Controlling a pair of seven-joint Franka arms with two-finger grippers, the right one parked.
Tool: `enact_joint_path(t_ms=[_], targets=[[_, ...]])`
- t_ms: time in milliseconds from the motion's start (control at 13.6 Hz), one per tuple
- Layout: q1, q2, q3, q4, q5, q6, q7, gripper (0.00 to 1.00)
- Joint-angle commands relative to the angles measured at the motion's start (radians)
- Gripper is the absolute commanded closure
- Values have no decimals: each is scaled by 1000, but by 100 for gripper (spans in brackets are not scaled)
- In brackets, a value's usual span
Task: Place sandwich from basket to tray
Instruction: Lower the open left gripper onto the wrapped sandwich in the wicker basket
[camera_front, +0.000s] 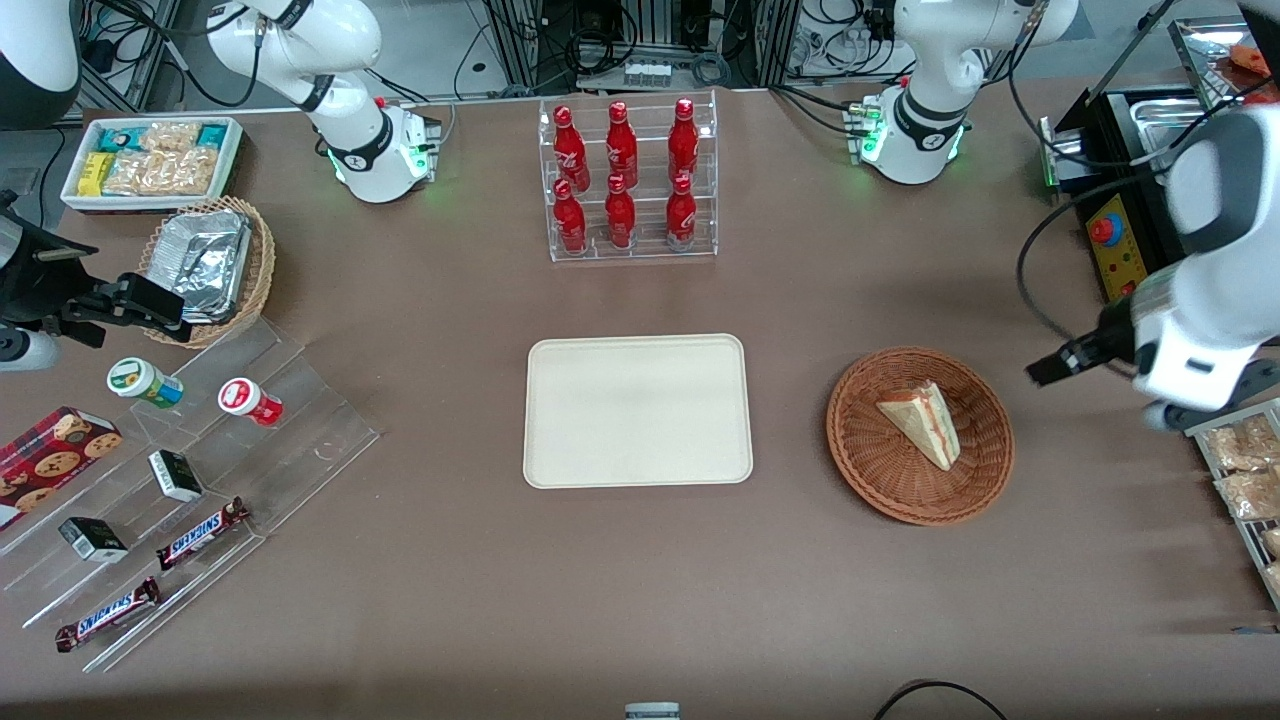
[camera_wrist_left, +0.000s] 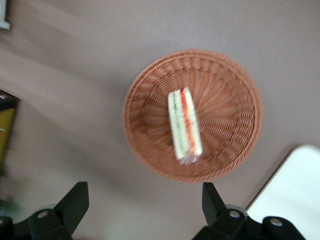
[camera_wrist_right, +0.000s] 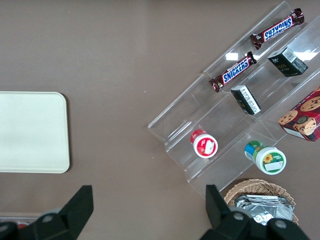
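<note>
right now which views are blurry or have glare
Left wrist view: soft motion blur on the sandwich and basket, the open gripper hanging above them. Front view: sharp, working arm blurred. Right wrist view: sharp, glare patches on the acrylic shelf.

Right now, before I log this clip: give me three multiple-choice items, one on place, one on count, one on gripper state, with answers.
1. Where is the sandwich?
A. in the basket
B. on the tray
C. on the table
2. How many red bottles stand in the clear rack?
A. four
B. six
C. eight
3. The gripper is:
A. shut on the sandwich
B. open, above the table beside the basket
C. resting on the tray

Answers: 1 A, the wedge lies on wicker; 2 B, two rows of three; 3 B, fingers spread, nothing between.
</note>
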Motion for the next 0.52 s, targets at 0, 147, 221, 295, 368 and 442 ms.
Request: enact_joint_path(t_ms=[0, 147, 221, 295, 368, 442], targets=[[-54, 70, 1, -15, 0, 100, -191, 0], [-77, 74, 1, -97, 2, 205, -233, 0], [-79, 69, 1, -136, 2, 242, -241, 0], [-80, 64, 3, -176, 2, 284, -253, 0], [-82, 64, 3, -213, 5, 333, -271, 0], [-94, 61, 3, -258, 6, 392, -291, 0]])
